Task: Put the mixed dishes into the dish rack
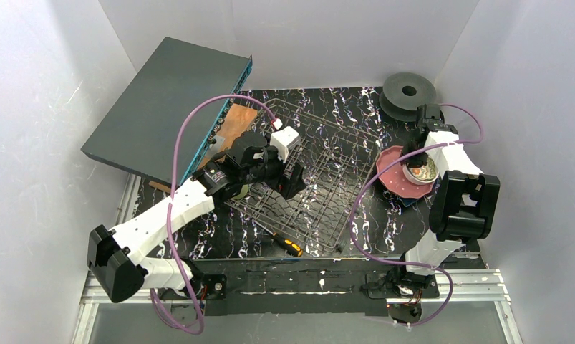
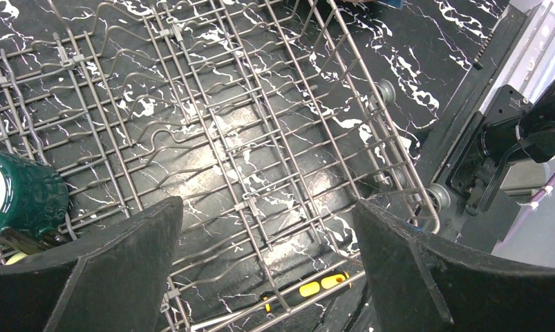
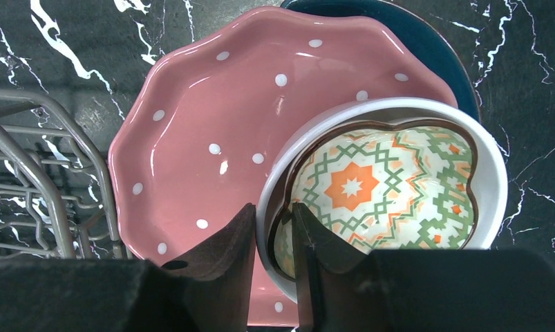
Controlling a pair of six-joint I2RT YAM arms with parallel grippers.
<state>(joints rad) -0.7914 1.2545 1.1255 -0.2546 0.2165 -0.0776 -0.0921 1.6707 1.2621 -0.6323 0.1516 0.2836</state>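
The white bowl (image 3: pixel 492 187) rests on the pink speckled plate (image 3: pixel 212 117), with a patterned scalloped dish (image 3: pixel 385 187) nested inside it. My right gripper (image 3: pixel 274 214) is part open astride the bowl's back-left rim, one finger outside the wall and one inside. A dark blue dish (image 3: pixel 412 28) shows under the plate's near edge. This stack (image 1: pixel 395 175) lies just right of the dish rack (image 1: pixel 320 172). My left gripper (image 2: pixel 269 207) hangs open over the rack's wire floor (image 2: pixel 212 124), holding nothing. A dark green mug (image 2: pixel 19 197) lies in the rack, left of its fingers.
A yellow-black screwdriver (image 1: pixel 288 244) lies at the rack's near edge. A black spool (image 1: pixel 409 93) stands at the back right. A big grey box (image 1: pixel 166 107) leans at the back left, with a wooden board (image 1: pixel 234 125) beside it. White walls enclose the table.
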